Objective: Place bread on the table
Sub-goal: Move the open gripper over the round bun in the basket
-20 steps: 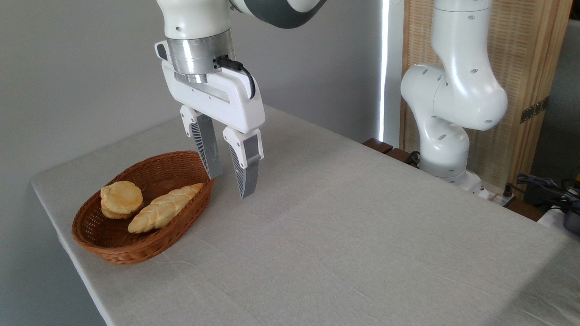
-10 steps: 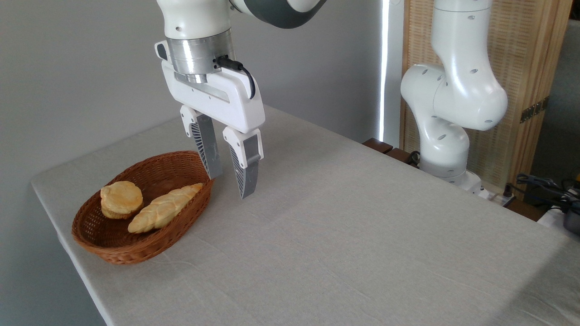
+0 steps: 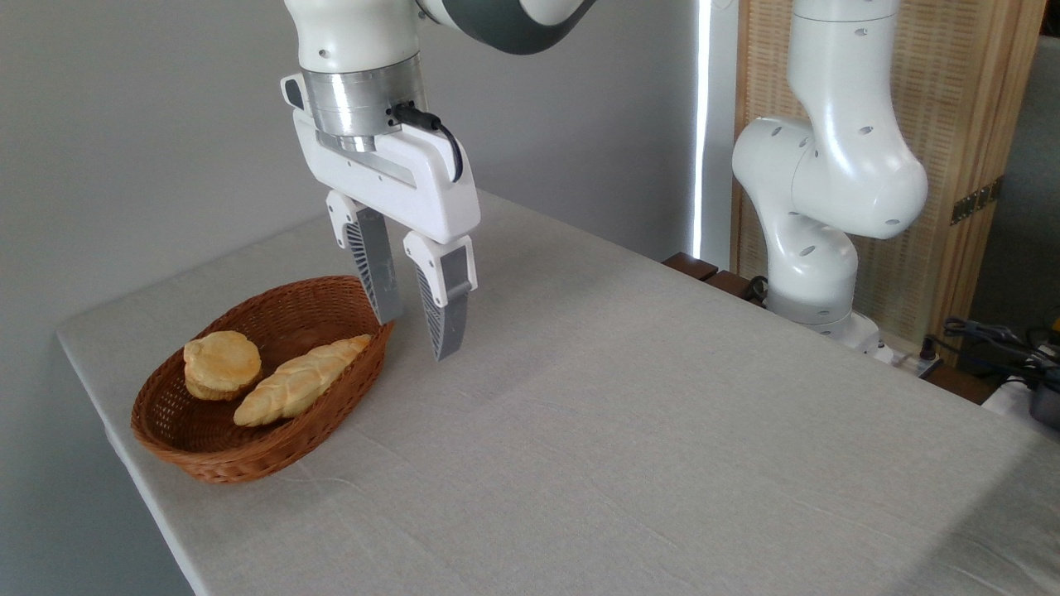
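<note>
Bun [image 3: 222, 362]: it lies inside the basket [image 3: 207, 459], toward the basket's end nearest the counter's left edge, leaning on the inner wall. It is the round, thick, golden piece the task means, and it is not yet on the cloth.

Loaf [image 3: 300, 389]: the long pale braided piece lies lengthwise in the same basket, just beside the bun and apparently touching it. That crowding matters, since a finger coming down on the bun's right side has little room.

Basket: brown wicker oval near the counter's far-left corner, its raised rim keeping both pieces gathered together.

Claw [image 3: 411, 335]: it hangs pointing down above the counter [image 3: 662, 430], just beside the basket's right end, with nothing between its fingers. The two fingers stand fully open, with a gap about as wide as the bun. Its far finger overlaps the basket rim in the view, but I cannot tell whether it is over the rim or behind it.

Step in hand: judged from this, the approach; the grasp has not begun.

Next move calls for: shifting toward the left edge, over the bun, then descending clear of the rim and the loaf.

Bare cloth: wide open toward the right, offering plenty of landing space.
</note>
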`<state>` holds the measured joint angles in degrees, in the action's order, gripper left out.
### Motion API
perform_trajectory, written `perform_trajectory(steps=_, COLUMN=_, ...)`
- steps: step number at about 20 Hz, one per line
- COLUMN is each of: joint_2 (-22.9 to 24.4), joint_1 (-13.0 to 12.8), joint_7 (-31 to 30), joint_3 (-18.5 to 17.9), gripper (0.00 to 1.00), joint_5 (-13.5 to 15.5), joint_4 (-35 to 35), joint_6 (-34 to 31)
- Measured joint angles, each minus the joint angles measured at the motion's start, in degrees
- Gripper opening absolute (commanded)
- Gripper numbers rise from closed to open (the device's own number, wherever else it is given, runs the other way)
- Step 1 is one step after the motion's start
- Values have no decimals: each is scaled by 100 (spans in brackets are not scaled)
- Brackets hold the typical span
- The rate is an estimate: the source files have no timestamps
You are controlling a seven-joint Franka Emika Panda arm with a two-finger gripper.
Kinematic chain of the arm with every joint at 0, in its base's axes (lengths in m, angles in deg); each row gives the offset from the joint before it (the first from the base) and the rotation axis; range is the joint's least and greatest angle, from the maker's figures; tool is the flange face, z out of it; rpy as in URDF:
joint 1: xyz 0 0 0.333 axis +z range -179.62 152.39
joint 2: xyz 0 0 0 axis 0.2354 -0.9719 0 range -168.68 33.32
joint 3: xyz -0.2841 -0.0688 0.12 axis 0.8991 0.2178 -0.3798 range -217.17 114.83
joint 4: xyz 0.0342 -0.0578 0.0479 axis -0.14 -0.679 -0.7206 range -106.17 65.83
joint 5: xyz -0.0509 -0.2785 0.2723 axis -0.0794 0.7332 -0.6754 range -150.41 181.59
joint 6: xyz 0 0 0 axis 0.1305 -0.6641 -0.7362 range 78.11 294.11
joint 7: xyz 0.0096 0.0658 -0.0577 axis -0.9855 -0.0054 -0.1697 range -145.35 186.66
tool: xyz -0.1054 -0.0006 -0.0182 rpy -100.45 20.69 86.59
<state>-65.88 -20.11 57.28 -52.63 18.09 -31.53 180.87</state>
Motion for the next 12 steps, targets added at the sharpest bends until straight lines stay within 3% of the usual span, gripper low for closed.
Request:
perform_trajectory(steps=7, joint_2=-29, joint_1=-16, joint_7=-242, joint_3=25, gripper=100, joint_5=682, joint_4=-9, joint_6=406)
perform_trajectory(steps=9, joint_2=-42, joint_1=-34, joint_7=-698, joint_3=30, gripper=100, joint_5=878, joint_4=-31, joint_6=681)
perform_trajectory(steps=12, joint_2=-83, joint_1=-159, joint_7=-1449, joint_3=37, gripper=100, joint_5=925, joint_4=-46, joint_6=961)
